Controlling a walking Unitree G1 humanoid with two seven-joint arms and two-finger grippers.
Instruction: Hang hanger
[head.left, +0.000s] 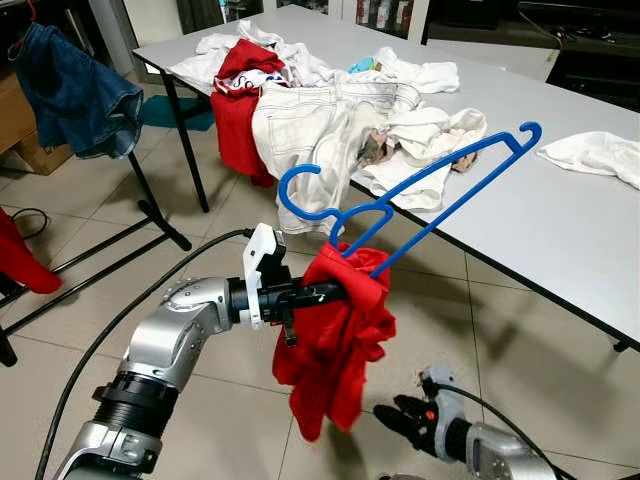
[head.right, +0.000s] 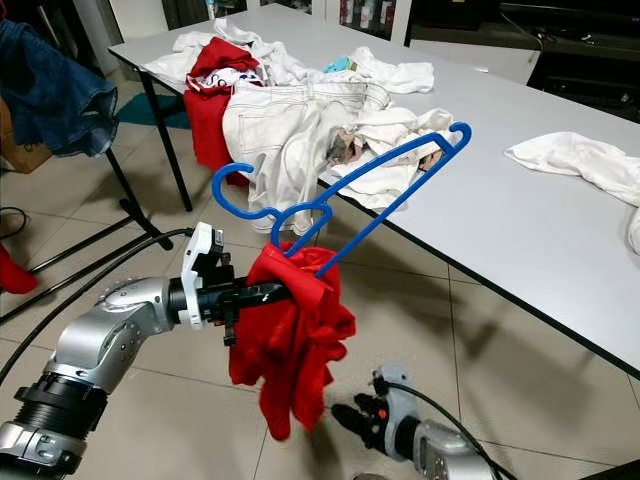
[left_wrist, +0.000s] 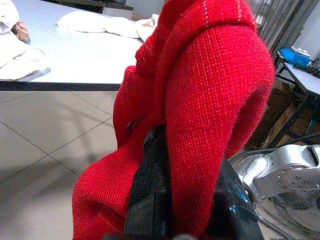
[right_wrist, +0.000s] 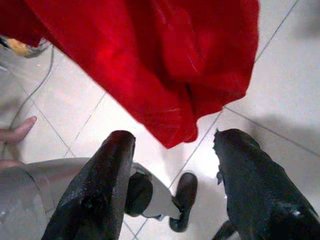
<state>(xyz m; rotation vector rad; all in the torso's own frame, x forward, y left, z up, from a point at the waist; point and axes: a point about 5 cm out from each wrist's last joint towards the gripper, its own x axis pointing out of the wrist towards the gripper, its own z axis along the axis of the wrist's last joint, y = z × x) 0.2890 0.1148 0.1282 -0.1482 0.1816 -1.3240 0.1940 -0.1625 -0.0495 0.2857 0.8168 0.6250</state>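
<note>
My left hand (head.left: 335, 292) was clamped on the red knitted garment (head.left: 335, 345), its black fingers buried in the folds where the cloth bunched around the lower end of the blue plastic hanger (head.left: 400, 195). The hanger stood tilted in the air above the tiled floor (head.left: 100, 290), just off the near edge of the grey worktop (head.left: 540, 220), hook pointing left and touching nothing. The garment hung crumpled from the hanger's low corner; it did not appear to sit square on the shoulders.

My right hand (right_wrist: 172, 165) was held low beneath the garment's hem, fingers apart and holding nothing.

Status, as judged:
- Done: hanger and garment lifted clear of the worktop.
- Remaining: carry the load to a rail and seat the hook. The black metal rack (head.left: 150, 200) carrying a blue denim garment (head.left: 75, 90) on my left seemed the likely target, well apart from the hanger.

A pile of white and red laundry (head.left: 320, 100) lay on the worktop.
</note>
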